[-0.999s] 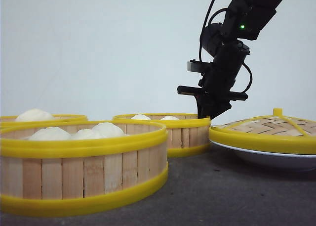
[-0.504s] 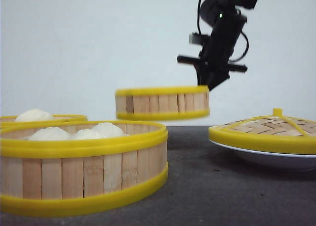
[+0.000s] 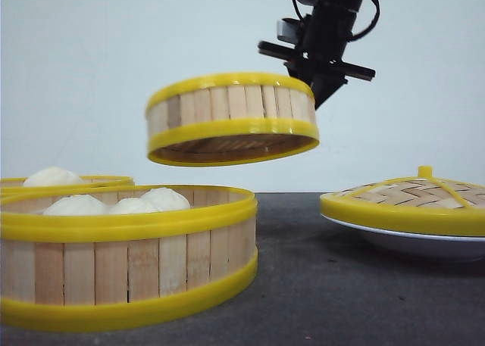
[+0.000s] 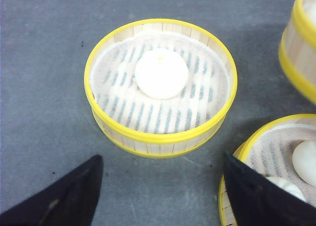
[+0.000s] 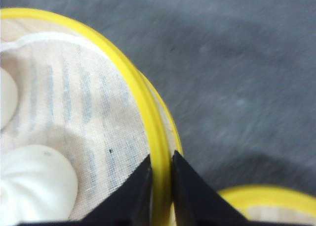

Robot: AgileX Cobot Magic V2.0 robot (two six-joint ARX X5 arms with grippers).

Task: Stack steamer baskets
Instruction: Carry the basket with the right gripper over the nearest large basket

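Three baskets in play. Held basket (image 3: 232,119) hangs in the air, tilted, well above the table (image 3: 341,285), up and behind the front basket (image 3: 125,251). Right gripper (image 5: 160,179) has its fingers clamped on the held basket's yellow rim, one finger inside the wall, one outside; in the front view the right arm (image 3: 326,35) comes down from the top to the basket's right edge. Right wrist view shows a white cloth liner and buns (image 5: 34,189) inside the held one.

Front basket sits on the table at lower left, three buns (image 3: 132,202) showing above its rim. Back basket (image 3: 64,181) sits behind it at far left, mostly hidden, one bun (image 3: 51,176) poking up. Left wrist view looks down on a basket on the table with a single bun in the middle on a white liner.

Left gripper (image 4: 160,196): fingers wide apart, holding nothing, hovering over the table near that basket.

Lid (image 3: 413,198), woven with a yellow rim, rests on a white plate (image 3: 409,244) at right, well apart from the baskets.
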